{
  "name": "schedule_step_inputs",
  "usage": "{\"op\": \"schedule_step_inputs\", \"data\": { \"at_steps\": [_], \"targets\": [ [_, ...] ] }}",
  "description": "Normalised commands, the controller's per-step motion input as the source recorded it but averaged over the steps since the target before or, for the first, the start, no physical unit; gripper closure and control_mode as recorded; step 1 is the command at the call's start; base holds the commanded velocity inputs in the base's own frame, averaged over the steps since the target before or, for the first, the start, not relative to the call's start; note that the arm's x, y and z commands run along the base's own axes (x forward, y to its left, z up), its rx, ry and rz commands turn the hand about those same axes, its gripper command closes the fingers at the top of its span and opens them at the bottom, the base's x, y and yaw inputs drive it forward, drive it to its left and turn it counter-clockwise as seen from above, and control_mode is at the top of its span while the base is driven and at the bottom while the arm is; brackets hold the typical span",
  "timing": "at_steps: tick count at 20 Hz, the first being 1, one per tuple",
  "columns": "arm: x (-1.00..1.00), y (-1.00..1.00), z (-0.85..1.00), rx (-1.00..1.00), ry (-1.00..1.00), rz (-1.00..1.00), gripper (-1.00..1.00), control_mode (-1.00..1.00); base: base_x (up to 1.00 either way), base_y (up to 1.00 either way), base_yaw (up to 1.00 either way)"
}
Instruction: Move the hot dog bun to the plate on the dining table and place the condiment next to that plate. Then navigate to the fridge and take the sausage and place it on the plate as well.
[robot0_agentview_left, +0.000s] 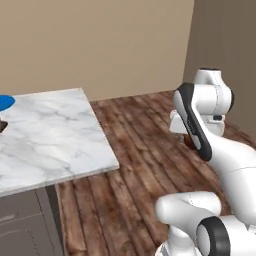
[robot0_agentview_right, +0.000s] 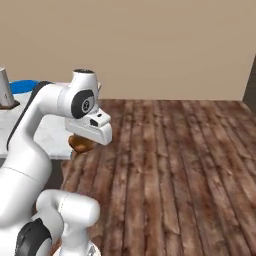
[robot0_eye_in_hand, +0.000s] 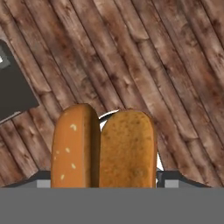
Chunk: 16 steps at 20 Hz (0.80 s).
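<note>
The hot dog bun (robot0_eye_in_hand: 105, 148), two golden-brown halves side by side, sits between my fingers in the hand view, above the wooden floor. My gripper (robot0_agentview_right: 82, 143) is shut on the bun (robot0_agentview_right: 79, 144), which peeks out brown under the white hand. In the left base view a sliver of the bun (robot0_agentview_left: 189, 141) shows behind the forearm. The blue plate (robot0_agentview_left: 5, 102) lies at the far left on the marble dining table (robot0_agentview_left: 55, 140), well away from the gripper. The plate (robot0_agentview_right: 22, 86) also shows behind my arm in the right base view. The condiment and the sausage are out of view.
A grey upright object (robot0_agentview_right: 6, 90) stands on the table next to the plate. A small dark thing (robot0_agentview_left: 2, 125) lies at the table's left edge. Wooden floor (robot0_agentview_right: 175, 165) stretches to the right, bounded by beige walls. A dark panel (robot0_eye_in_hand: 13, 89) shows below the table edge.
</note>
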Motion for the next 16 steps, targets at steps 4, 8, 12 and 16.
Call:
{"op": "schedule_step_inputs", "data": {
  "at_steps": [4, 8, 12, 16],
  "targets": [
    [0.00, 0.00, 0.00, 0.00, 0.00, 0.00, 1.00, 1.00, 0.48, -1.00, 0.10],
    [0.00, 0.00, 0.00, 0.00, 0.00, 0.00, 1.00, 1.00, 0.78, -1.00, 0.21],
    [0.00, 0.00, 0.00, 0.00, 0.00, 0.00, 1.00, 1.00, 0.99, -1.00, 0.25],
    [0.00, 0.00, 0.00, 0.00, 0.00, 0.00, 1.00, 1.00, 1.00, -0.91, 0.29]
  ]
}}
